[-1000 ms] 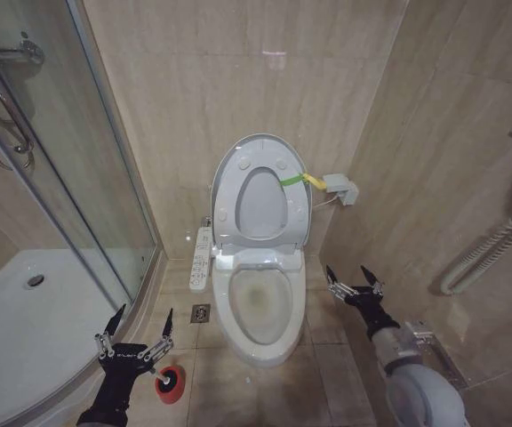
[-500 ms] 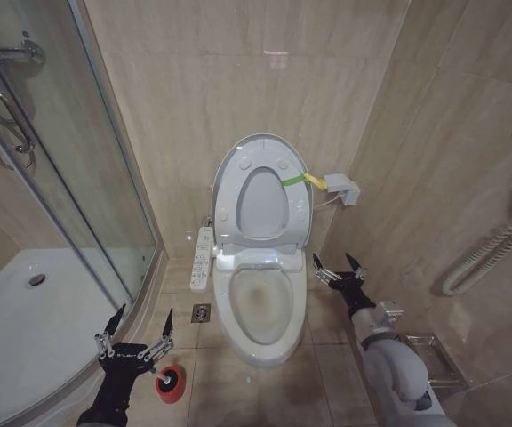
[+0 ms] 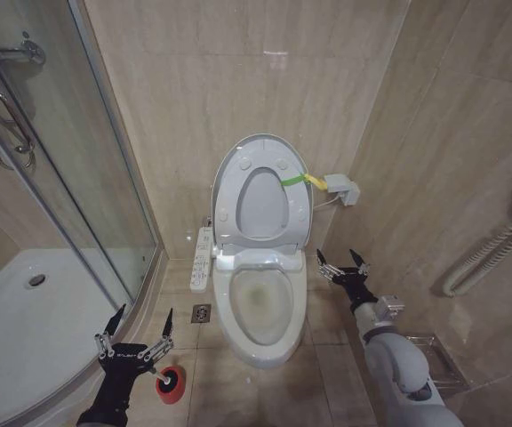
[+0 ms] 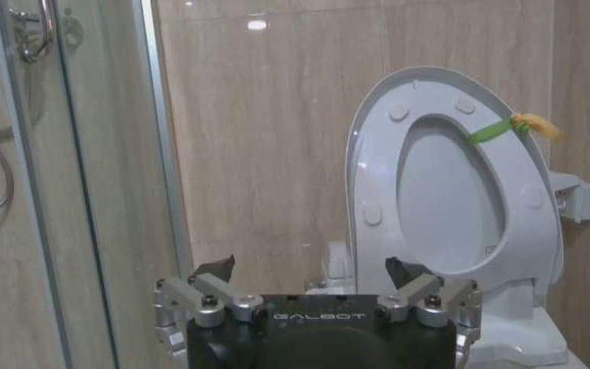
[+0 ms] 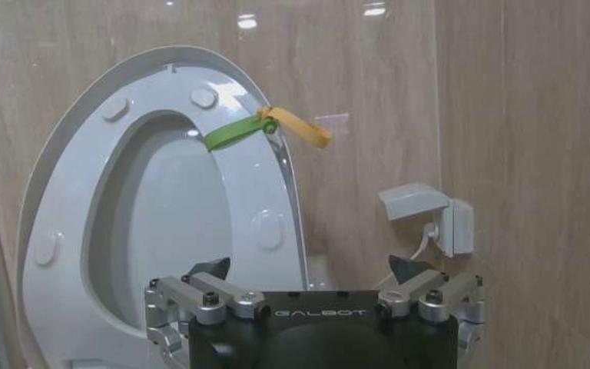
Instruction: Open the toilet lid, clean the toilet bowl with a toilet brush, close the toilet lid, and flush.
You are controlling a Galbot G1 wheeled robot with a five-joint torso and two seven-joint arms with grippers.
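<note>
The floor is covered with beige tiles. The toilet bowl stands on it in the middle, against the back wall, with its front end toward 6 o'clock. A small square drain sits in the tiles just beside the bowl, at 9 o'clock from it. The red cup of the toilet brush stands on the floor at about 8 o'clock from the bowl, near the curved edge of the shower tray. The tray lies on the floor at 9 o'clock, well apart from the bowl
</note>
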